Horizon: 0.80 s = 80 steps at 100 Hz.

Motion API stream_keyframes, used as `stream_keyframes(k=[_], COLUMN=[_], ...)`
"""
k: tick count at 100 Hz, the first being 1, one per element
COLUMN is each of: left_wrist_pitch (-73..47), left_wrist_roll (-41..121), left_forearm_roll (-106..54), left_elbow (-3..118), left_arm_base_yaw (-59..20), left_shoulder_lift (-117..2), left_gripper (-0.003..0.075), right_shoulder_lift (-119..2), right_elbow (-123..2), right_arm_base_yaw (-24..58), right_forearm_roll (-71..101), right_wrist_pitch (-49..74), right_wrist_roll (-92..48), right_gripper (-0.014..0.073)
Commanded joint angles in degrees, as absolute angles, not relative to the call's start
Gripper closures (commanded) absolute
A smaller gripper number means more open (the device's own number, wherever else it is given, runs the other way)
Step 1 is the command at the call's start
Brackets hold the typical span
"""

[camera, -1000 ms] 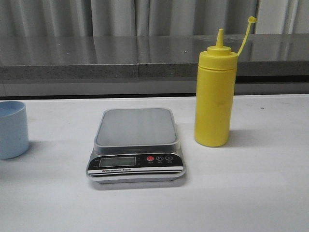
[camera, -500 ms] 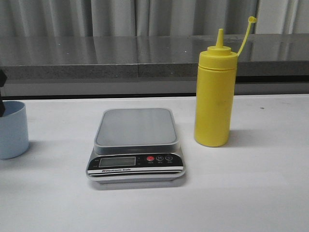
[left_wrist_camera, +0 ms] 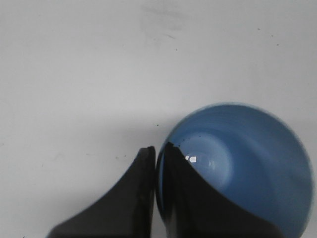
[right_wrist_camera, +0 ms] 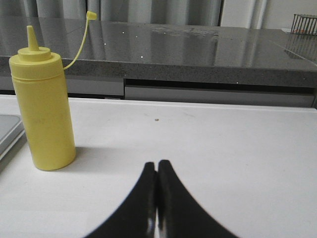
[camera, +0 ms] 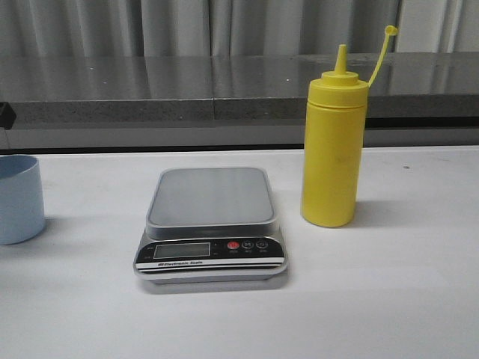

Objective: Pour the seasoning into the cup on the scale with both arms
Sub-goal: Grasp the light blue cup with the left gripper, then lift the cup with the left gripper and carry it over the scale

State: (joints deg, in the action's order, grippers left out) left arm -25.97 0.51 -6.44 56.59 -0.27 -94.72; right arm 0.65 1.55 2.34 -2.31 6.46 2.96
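Observation:
The light blue cup [camera: 16,198] stands on the table at the far left, off the scale. The scale [camera: 212,196] sits at the centre with its grey platform bare. The yellow seasoning bottle [camera: 333,142] stands upright to the right of the scale, its cap [camera: 390,31] hanging open on the strap. My left gripper [left_wrist_camera: 157,147] is nearly shut, its fingertips pinching the rim of the cup [left_wrist_camera: 247,158]. Only a black bit of it [camera: 6,116] shows in the front view, above the cup. My right gripper [right_wrist_camera: 157,163] is shut and empty, low over the table to the right of the bottle [right_wrist_camera: 44,109].
A grey stone ledge [camera: 224,90] runs along the back of the white table [camera: 389,284], with curtains behind it. The scale's corner [right_wrist_camera: 7,131] shows beside the bottle in the right wrist view. A wire basket [right_wrist_camera: 304,23] stands on the ledge far to the right.
The left gripper came into view at the left edge beside the cup, then came down and closed on its rim. The cup, scale and bottle have not moved.

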Motion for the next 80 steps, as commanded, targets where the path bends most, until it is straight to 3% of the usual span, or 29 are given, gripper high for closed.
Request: stream_keyframes(k=[1,26,50,80], left_wrist_pitch=[-23.58,-24.86,-35.10,-42.90], left_wrist_roll=[0.36,0.36,1.75,5.16], left_forearm_roll=[-7.15,-9.12,-9.20,-12.85], left_elbow=[58.32,59.50,68.33,79.33], left_arm_base_yaw=[-0.32,-0.32,-1.40,-8.60], left_shoulder_lift=[-92.75,-91.36,-88.97,-89.44], left_gripper=[0.0740,0.0740,0.0740,0.0740], right_shoulder_lift=[1.74,1.74,1.74,1.74], right_elbow=[0.36,0.36,0.36,0.36], right_arm_base_yaw=[2.05,2.05,2.05,2.05], right_forearm_roll=[-2.85,-2.85,-2.85,-2.85], right_wrist_pitch=[1.78,1.78,1.78,1.78], right_wrist_roll=[2.86,2.86,2.86,2.86], right_gripper=[0.0659,0.0659,0.0659,0.0659])
